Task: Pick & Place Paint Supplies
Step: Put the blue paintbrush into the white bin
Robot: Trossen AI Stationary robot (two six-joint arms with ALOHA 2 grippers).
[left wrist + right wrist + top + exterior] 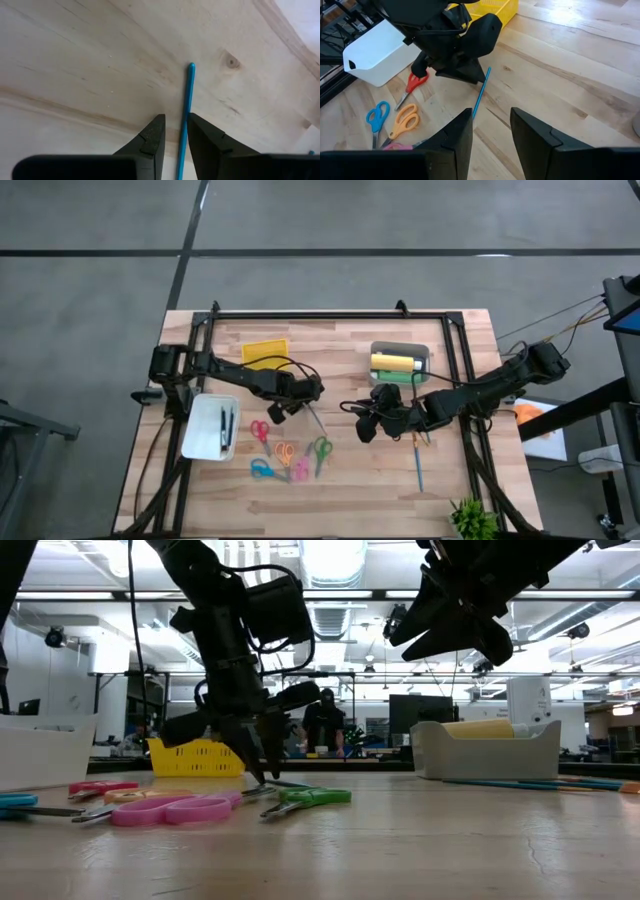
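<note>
The left pincer (300, 402) is down at the middle of the wooden bench (340, 345), its two dark fingers (150, 142) set narrowly on either side of a thin teal brush (186, 115) that lies flat on the wood — the shaft runs between the tips, but whether they press on it I cannot tell. In the right wrist view the same brush (481, 93) pokes out from under that pincer.

The right pincer (491, 131) hangs above the bench just right of the left one, fingers part open and holding nothing.

Behind it, a grey bin (400, 350) holds a yellow paint bottle (394, 362) and a green one (398, 377) lying on their sides. Another thin blue-teal brush (419, 465) lies on the bench toward the front right edge.

A white bin (208, 427) at the left holds a couple of dark pens (224, 428), and a yellow basket (264, 352) sits behind the left arm. Scissors — red (260, 431), orange (284, 450), blue (262, 470), pink (299, 470) and green (321, 452) — lie scattered at the front centre. A small green plant (473, 518) stands at the front right corner.
</note>
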